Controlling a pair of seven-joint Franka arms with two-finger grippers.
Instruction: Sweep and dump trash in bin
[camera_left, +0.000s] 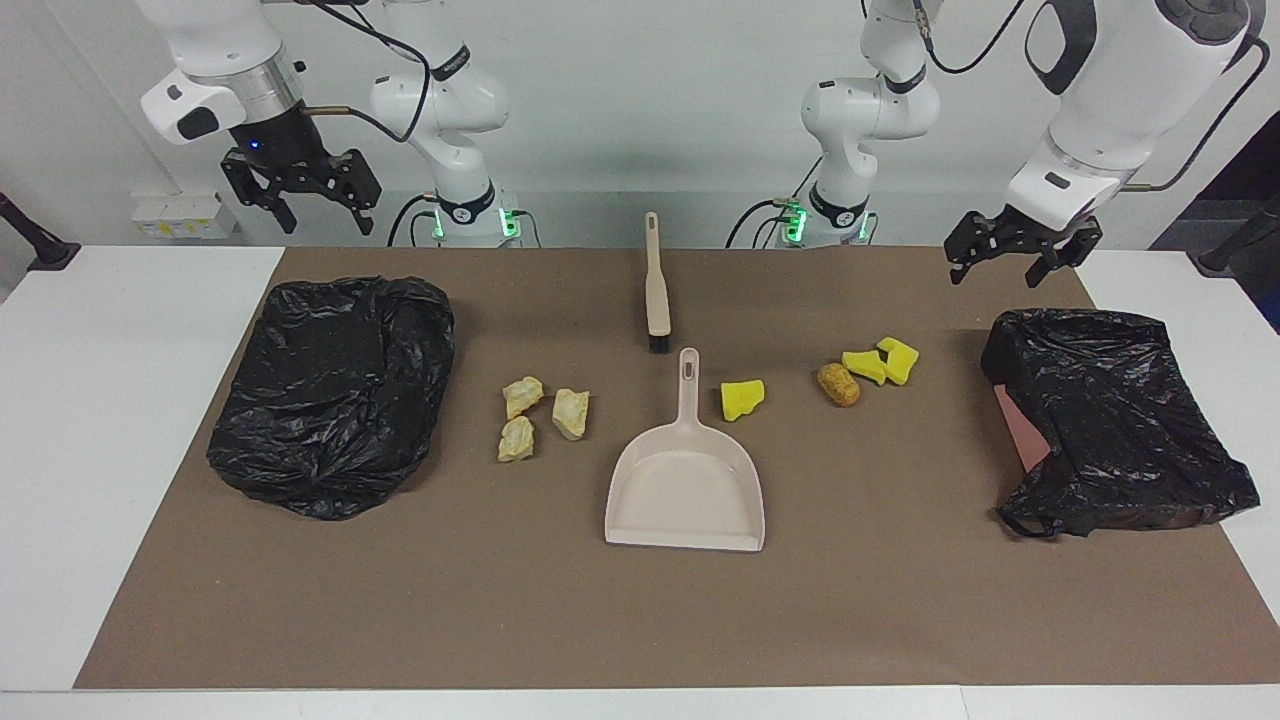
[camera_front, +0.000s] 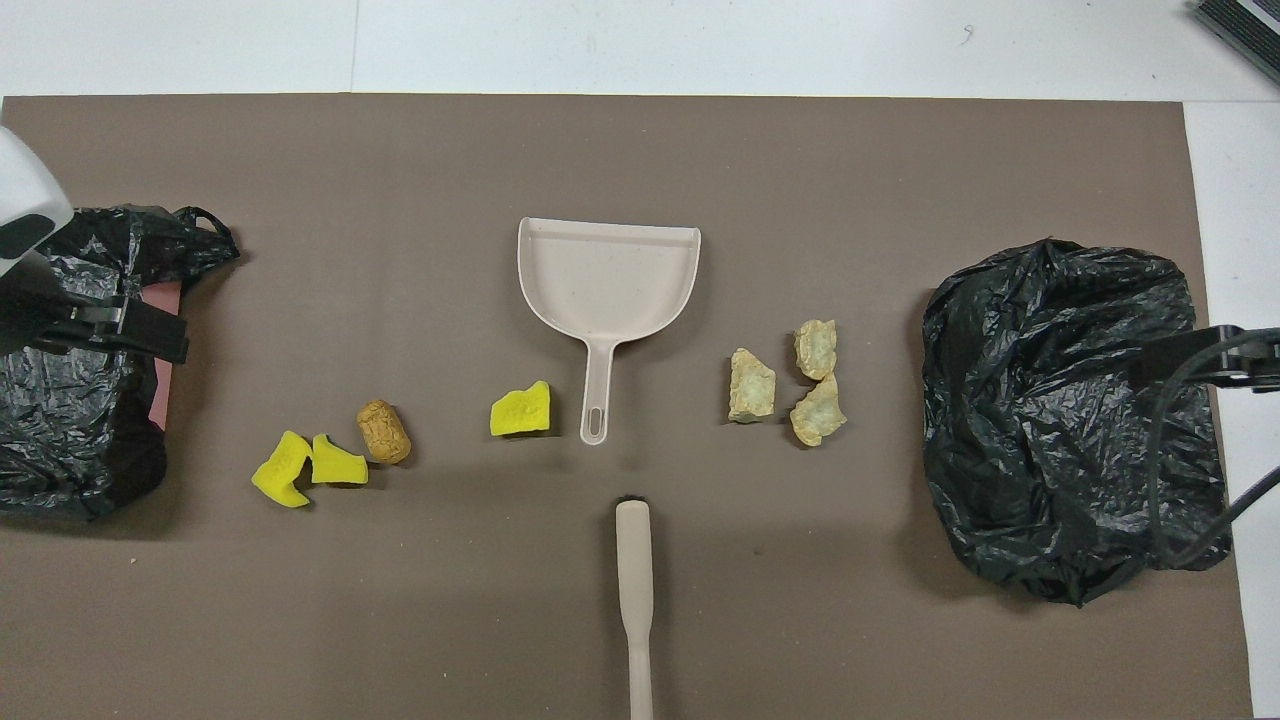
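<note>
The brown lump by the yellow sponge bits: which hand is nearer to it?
Left. The left hand hangs over the black bag at the brown lump's end of the mat; the right hand hangs at the other end.

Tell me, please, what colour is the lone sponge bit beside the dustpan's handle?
Bright yellow. The sponge bit beside the dustpan handle shows best in the overhead view.

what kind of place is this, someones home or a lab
Most likely a robotics lab, staged for a cleanup test: two robot arms mounted at a white table, a brown mat laid out with a dustpan, a brush and neatly placed scraps, against bare white walls.
</note>
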